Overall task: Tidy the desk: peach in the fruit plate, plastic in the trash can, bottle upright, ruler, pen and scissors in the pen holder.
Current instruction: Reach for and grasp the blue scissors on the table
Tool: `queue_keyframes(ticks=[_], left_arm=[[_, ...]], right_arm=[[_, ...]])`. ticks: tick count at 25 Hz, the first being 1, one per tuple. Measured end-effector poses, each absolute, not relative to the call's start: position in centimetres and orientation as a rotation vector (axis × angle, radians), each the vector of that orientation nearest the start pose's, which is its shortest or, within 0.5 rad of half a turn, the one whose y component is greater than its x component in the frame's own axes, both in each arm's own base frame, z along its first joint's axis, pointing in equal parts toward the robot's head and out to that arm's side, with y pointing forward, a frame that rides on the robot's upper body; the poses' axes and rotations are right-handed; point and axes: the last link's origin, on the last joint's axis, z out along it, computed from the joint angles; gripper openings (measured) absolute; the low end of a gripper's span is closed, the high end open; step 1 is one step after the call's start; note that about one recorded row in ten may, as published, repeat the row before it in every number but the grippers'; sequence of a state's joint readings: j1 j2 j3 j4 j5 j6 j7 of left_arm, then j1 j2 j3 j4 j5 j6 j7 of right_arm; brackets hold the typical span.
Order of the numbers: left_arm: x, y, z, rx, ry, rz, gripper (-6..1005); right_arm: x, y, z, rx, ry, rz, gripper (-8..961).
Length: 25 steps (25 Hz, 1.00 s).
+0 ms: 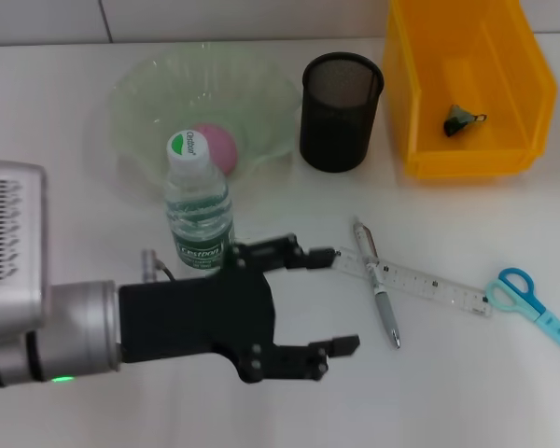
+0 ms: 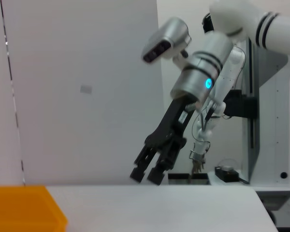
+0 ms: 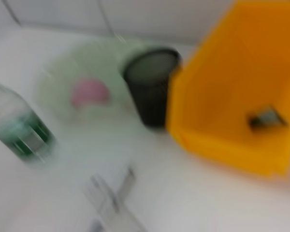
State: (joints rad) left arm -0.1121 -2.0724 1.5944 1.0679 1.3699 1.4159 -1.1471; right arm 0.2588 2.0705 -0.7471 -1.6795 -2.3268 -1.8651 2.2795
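Three holders sit at the back of the table (image 1: 467, 392). The green fruit plate (image 1: 140, 103) holds the pink peach (image 1: 217, 145). The yellow trash can (image 1: 467, 84) holds a small dark scrap (image 1: 459, 120). The black pen holder (image 1: 341, 110) looks empty. The bottle (image 1: 198, 201) stands upright by the plate. The left gripper (image 1: 341, 299) hovers with fingers spread beside the ruler (image 1: 420, 280), pen (image 1: 380, 294) and scissors (image 1: 532, 303).

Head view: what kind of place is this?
Probably a lab desk mock-up: white table, mesh pen holder, ruler, pen and scissors lying out, yellow bin, left gripper over it.
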Motion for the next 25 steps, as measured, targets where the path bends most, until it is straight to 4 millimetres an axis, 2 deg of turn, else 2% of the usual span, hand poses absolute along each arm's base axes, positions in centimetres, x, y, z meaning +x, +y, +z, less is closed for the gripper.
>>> queue_keyframes(ticks=[2,3,4,7,8,9,18,25], left_arm=[[-21.2,24.3,-6.0,-2.885,-0.129,-0.921,818],[-21.5,24.4,-6.4,-2.893,-0.155,-0.921,818],[-21.7,24.6,-6.6,-2.898,-0.164,-0.919,817],[-22.2,24.9,-7.4,-2.912,-0.172,-0.9,814],[-22.3,25.0,-7.5,-2.916,-0.172,-0.895,813],[-22.4,25.0,-7.6,-2.917,-0.177,-0.889,813],[-22.8,25.3,-7.9,-2.91,-0.201,-0.858,813],[-22.8,25.2,-8.0,-2.914,-0.202,-0.855,813]], right_arm=[[25.4,27.3,13.2,-2.364,1.196,-0.168,795],[24.9,27.7,12.2,-2.347,1.225,-0.306,795],[24.9,27.7,12.2,-2.347,1.225,-0.306,795],[24.6,28.4,10.4,-2.349,1.222,-0.43,795],[24.5,28.8,9.1,-2.364,1.21,-0.483,795],[24.5,28.8,9.1,-2.364,1.21,-0.483,795],[24.6,29.5,4.7,-2.404,1.106,-0.656,796],[24.9,29.4,3.5,-2.396,1.129,-0.687,794]])
